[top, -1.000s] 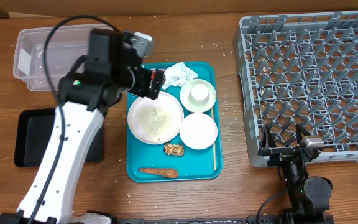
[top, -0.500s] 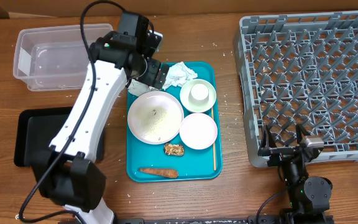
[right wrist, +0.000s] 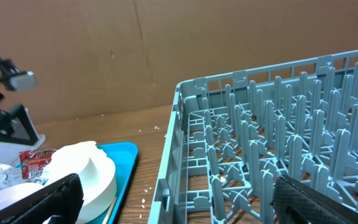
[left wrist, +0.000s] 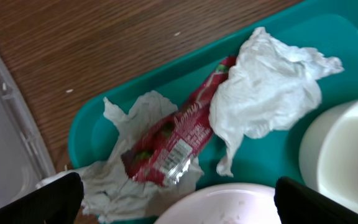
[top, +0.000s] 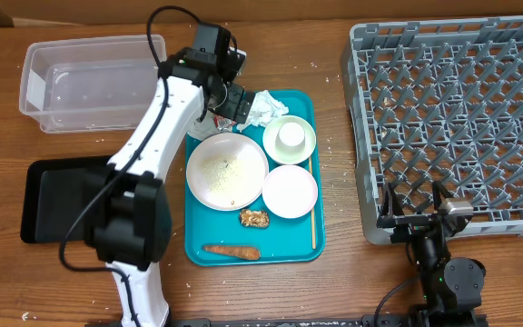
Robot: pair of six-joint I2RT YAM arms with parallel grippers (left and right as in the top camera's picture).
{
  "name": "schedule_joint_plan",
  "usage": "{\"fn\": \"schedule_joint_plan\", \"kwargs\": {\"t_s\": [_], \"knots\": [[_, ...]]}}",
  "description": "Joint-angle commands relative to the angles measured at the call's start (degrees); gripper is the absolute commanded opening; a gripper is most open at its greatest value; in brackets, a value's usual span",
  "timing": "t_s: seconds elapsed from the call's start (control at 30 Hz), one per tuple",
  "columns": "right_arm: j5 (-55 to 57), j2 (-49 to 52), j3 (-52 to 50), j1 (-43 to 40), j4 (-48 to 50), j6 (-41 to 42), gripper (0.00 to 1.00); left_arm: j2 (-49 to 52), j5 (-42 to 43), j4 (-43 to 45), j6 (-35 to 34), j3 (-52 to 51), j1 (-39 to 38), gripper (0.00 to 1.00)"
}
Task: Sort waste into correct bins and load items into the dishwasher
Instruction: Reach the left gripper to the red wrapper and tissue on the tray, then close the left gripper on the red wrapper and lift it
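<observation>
Shifted the left pincer (left wrist: 179, 198) farther right, over a corner of the teal tray (left wrist: 328, 25), since a second ago. Holds fingers wide apart, gripping nothing. Finds the red wrapper (left wrist: 178, 142) between and just ahead of them, on crumpled tissue (left wrist: 132, 112). Leaves right pincer (right wrist: 176, 202) spread too, near the rack (right wrist: 278, 124).

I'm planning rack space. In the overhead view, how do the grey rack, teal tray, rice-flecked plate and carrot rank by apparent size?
Largest to smallest: grey rack, teal tray, rice-flecked plate, carrot. The differences are wide enough that nearness to the camera does not affect the order.
</observation>
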Motion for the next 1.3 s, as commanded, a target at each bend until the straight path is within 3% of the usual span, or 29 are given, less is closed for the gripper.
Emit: {"fn": "schedule_joint_plan", "kwargs": {"t_s": [0.0,0.37,0.5,0.7,0.8,1.03,1.27], "knots": [[0.39,-0.57,-0.59,0.33,0.33,-0.20,1.00,2.84,-2.32,1.38,1.14,1.51,-0.28,0.95],[0.39,-0.57,-0.61,0.33,0.33,-0.20,1.00,6.47,-3.91,1.16,3.26,1.49,-0.15,0.81],[0.39,-0.57,-0.59,0.33,0.33,-0.20,1.00,6.47,-4.87,2.64,6.14,1.22,0.15,0.59],[0.39,-0.57,-0.61,0.33,0.33,-0.20,1.00,6.47,-4.79,2.95,7.56,0.79,0.61,0.59],[0.39,-0.57,-0.61,0.33,0.33,-0.20,1.00,6.47,-4.81,3.02,7.56,-0.04,0.98,0.49],[0.39,-0.57,-0.59,0.33,0.33,-0.20,1.00,6.47,-4.83,3.23,7.54,-1.75,1.22,0.49],[0.39,-0.57,-0.61,0.33,0.33,-0.20,1.00,6.49,-5.01,3.28,7.54,-1.88,1.25,0.38]]}}
